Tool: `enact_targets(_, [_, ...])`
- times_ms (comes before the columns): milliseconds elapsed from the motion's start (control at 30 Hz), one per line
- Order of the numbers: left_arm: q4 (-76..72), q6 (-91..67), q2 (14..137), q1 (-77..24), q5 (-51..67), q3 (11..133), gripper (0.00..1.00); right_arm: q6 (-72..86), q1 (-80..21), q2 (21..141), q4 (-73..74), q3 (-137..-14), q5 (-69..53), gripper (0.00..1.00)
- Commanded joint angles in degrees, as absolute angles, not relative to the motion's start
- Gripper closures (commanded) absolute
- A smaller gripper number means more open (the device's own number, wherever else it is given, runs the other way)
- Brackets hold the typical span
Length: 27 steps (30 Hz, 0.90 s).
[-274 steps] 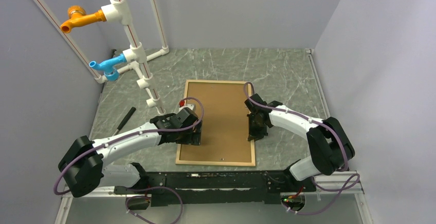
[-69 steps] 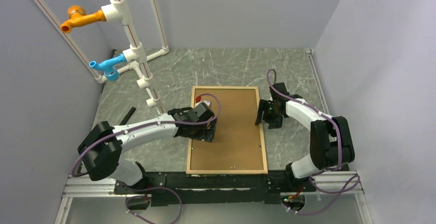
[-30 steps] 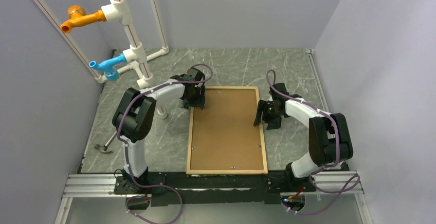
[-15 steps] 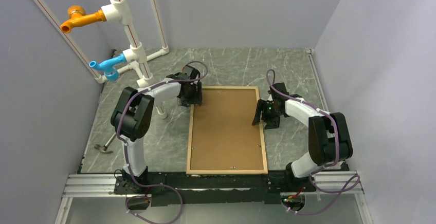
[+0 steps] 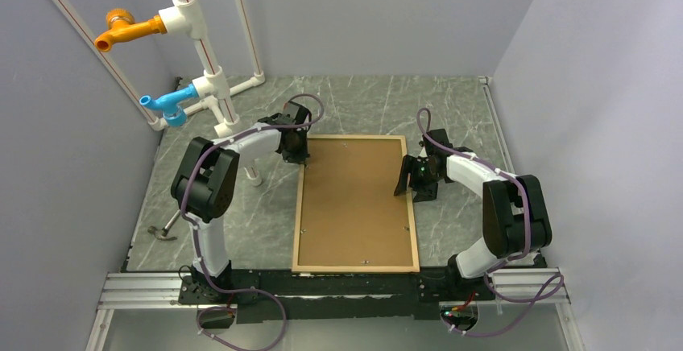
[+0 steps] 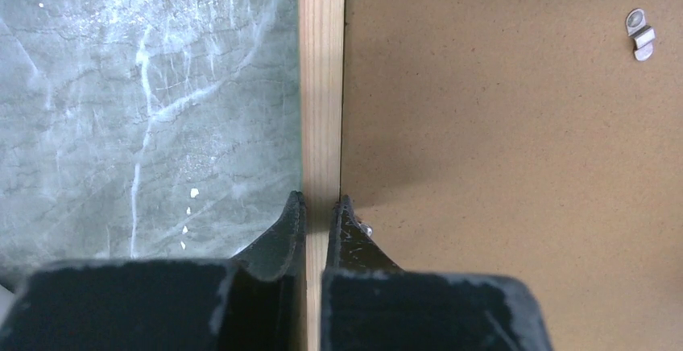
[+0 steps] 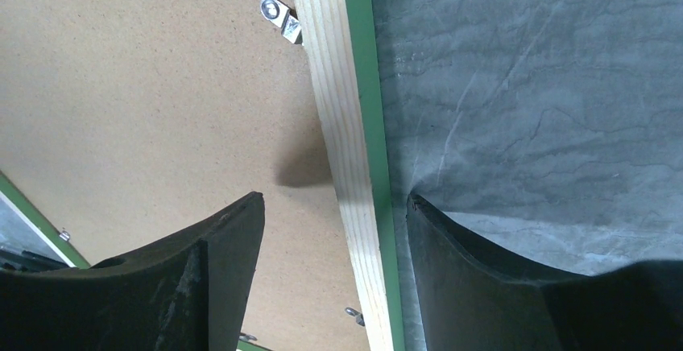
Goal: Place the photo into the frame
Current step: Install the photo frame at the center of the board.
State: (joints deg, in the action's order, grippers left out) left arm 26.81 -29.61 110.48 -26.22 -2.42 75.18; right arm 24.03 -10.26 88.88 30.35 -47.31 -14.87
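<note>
Left claw (image 6: 320,206) pinched narrow on the frame's left rail near its far corner. Right claw (image 7: 334,200) spread wide, straddling the right rail. Tabletop (image 5: 451,117) carries the frame (image 5: 299,206) lying flat, brown backing board (image 5: 354,198) uppermost, metal clip (image 6: 639,33) on it.

The frame (image 6: 320,85) lies flat on the table (image 5: 451,109), pale wood side up, its green edge showing

Robot lab booth, grey walls (image 5: 370,13), pipe rig (image 5: 187,18)
</note>
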Motion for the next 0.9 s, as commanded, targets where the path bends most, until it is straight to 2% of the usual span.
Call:
enact_targets(0, [27.44,-28.61,110.44,-26.53,-2.87,73.22,1.0,23.69,-10.58,91.25,29.27,-46.27,-13.81,0.33])
enact_targets(267, [26.23,-28.69,105.95,-26.54,-0.66,72.6,1.0,23.8,-10.57,89.76,29.61,-45.67,-13.54,0.32])
enact_targets(300, [26.05,-28.98,104.91,-26.5,-0.54,72.47,0.94,23.75,-10.53,89.55,29.62,-45.59,-13.54,0.32])
enact_targets(333, [25.91,-29.32,103.73,-26.46,-0.53,72.24,0.81,23.81,-10.53,89.39,29.7,-45.54,-13.48,0.32])
enact_targets(367, [25.73,-29.98,102.6,-26.46,-0.53,71.91,0.63,23.82,-10.55,89.14,29.78,-45.45,-13.36,0.32])
enact_targets(400, [25.46,-30.3,101.65,-26.49,-0.18,71.57,0.51,23.84,-10.5,89.04,29.84,-45.48,-13.37,0.31])
enact_targets(467, [24.92,-30.87,99.79,-26.53,1.05,70.62,0.33,23.9,-10.57,88.64,30.08,-45.48,-13.32,0.31])
enact_targets(533, [24.19,-31.57,97.96,-26.58,2.13,69.02,0.23,23.98,-10.52,88.24,30.35,-45.47,-13.16,0.31])
enact_targets(667, [22.7,-32.22,94.62,-26.74,4.03,64.44,0.2,24.24,-10.48,87.36,30.65,-45.19,-13.18,0.31])
enact_targets(867, [22.78,-33.33,91.06,-29.06,3.58,57.49,0.27,24.61,-10.5,85.47,31.32,-44.95,-12.57,0.31])
